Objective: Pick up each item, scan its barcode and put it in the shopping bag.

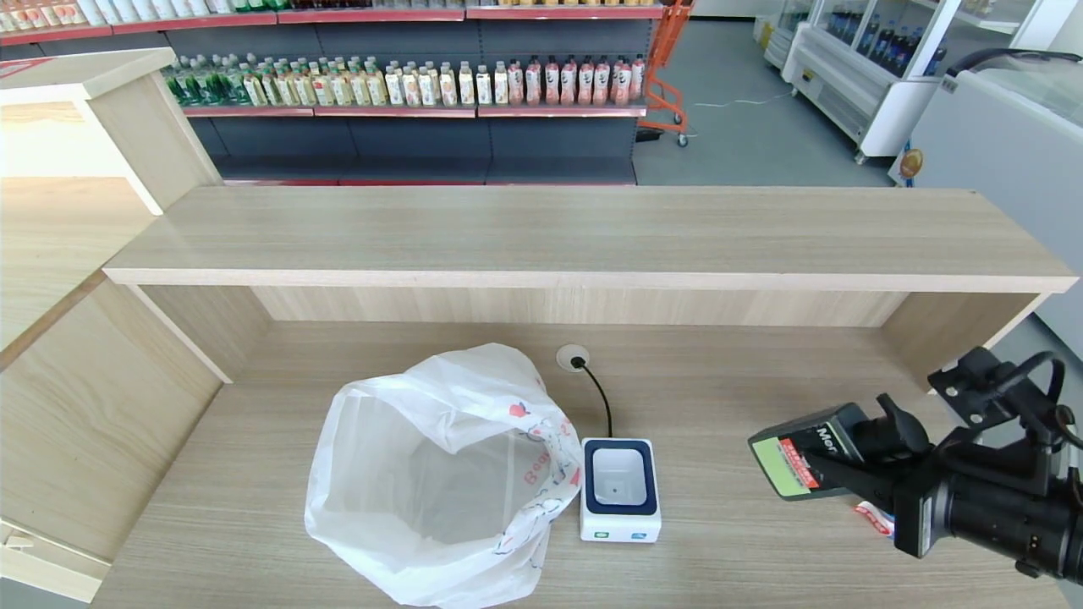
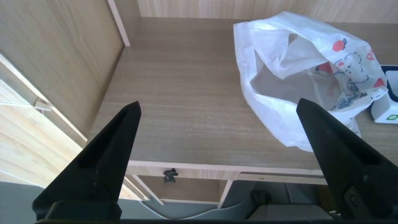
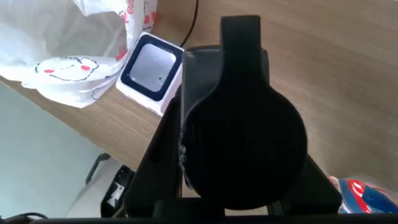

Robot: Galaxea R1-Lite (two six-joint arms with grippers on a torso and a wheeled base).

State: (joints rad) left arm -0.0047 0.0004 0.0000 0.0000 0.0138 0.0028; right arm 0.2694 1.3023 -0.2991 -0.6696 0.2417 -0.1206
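My right gripper [image 1: 859, 452] is shut on a black item [image 1: 799, 461] with a green and red label on its end, held above the counter to the right of the scanner. In the right wrist view that black item [image 3: 245, 146] sits between the fingers [image 3: 240, 34]. The white scanner [image 1: 619, 488] with its blue-rimmed window stands at the counter's middle, cable running back. Just left of it stands the white plastic shopping bag [image 1: 440, 474], mouth open. My left gripper [image 2: 217, 155] hangs open over the counter's front left edge, near the bag [image 2: 298, 74].
A red and white packet [image 1: 871, 518] lies on the counter under my right arm; in the right wrist view this packet [image 3: 360, 196] sits at the lower right corner. A raised wooden shelf [image 1: 592, 237] and side walls enclose the counter. Bare counter [image 2: 180, 106] lies left of the bag.
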